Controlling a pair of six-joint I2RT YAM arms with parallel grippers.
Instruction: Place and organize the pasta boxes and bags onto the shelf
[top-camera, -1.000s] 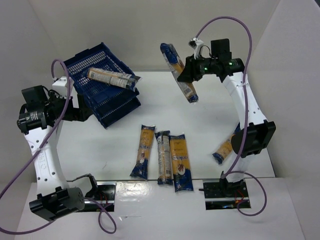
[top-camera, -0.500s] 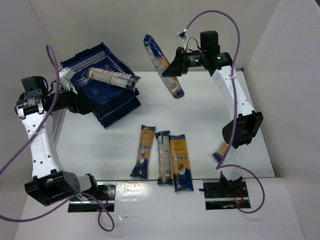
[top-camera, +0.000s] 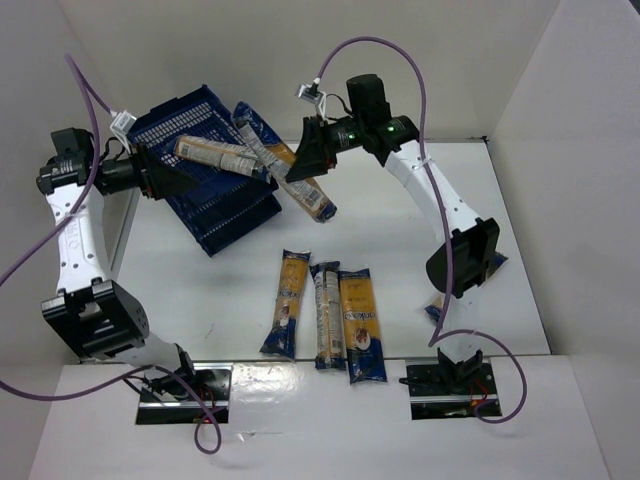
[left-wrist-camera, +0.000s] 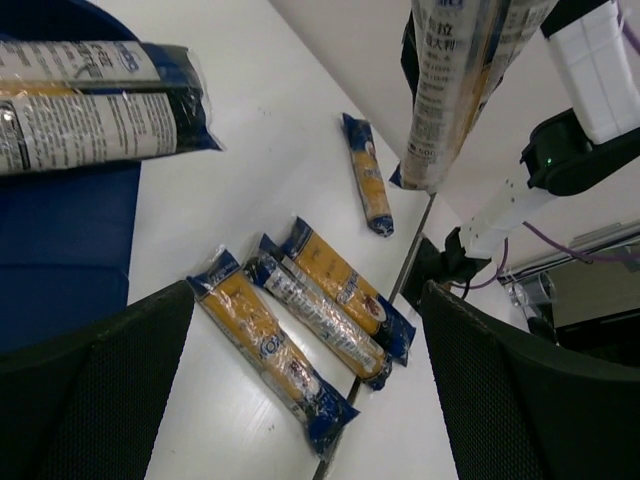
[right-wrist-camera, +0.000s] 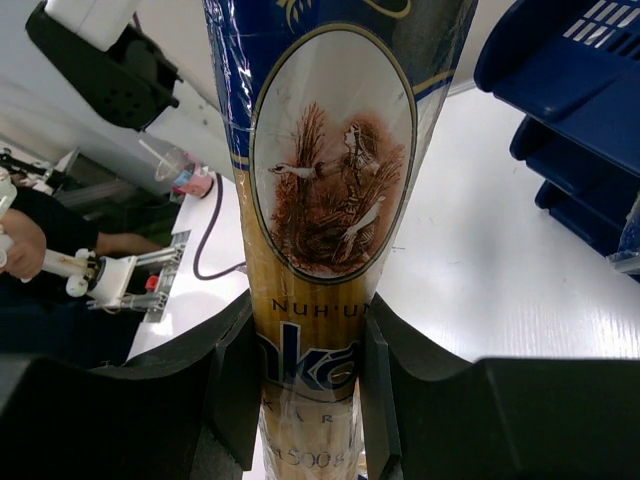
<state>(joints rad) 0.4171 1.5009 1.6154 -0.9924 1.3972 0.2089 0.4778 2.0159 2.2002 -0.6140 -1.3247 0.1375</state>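
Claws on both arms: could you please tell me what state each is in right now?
Left claw: open, empty.
Right claw: closed, holding a pasta packet.

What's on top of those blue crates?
One pasta packet lies on the top crate. The right gripper holds another packet near its edge. The lower crates are mostly covered.

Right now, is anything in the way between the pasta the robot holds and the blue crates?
Yes. One pasta packet already lies across the top blue crate, right under the far end of the held packet. The open left gripper sits at the crate's left edge.
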